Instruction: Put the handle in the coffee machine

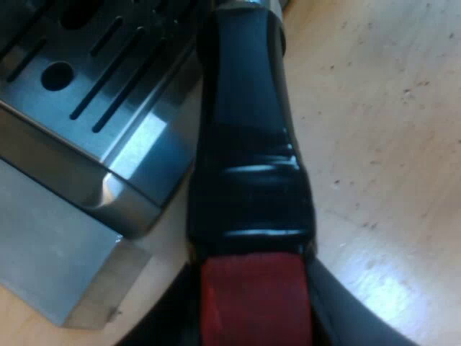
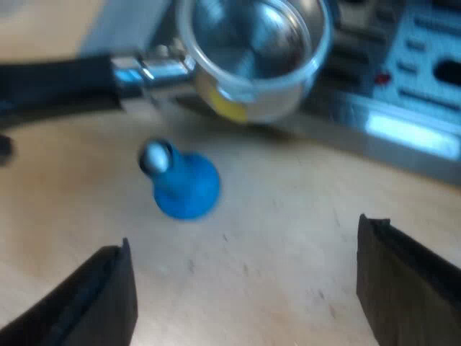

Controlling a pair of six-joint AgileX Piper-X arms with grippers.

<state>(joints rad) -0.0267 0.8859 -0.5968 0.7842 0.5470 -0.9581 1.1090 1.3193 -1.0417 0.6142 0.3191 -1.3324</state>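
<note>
The metal holder's dark handle (image 1: pixel 245 144) runs close along my left wrist view, its red end (image 1: pixel 252 303) sitting between my left gripper's (image 1: pixel 253 321) black fingers (image 1: pixel 162 324), which are shut on it. Seen from the right wrist, the holder's round metal basket (image 2: pixel 252 50) hangs above the wooden table beside the espresso machine's drip tray (image 2: pixel 425 79), with the handle (image 2: pixel 57 83) reaching away from it. My right gripper (image 2: pixel 245 288) hovers over the table, open and holding nothing.
A blue tamper (image 2: pixel 184 184) with a shiny knob stands on the wooden table (image 2: pixel 288 216) under the holder. The machine's slotted metal drip tray (image 1: pixel 86 79) and a flat metal plate (image 1: pixel 50 252) lie beside the handle.
</note>
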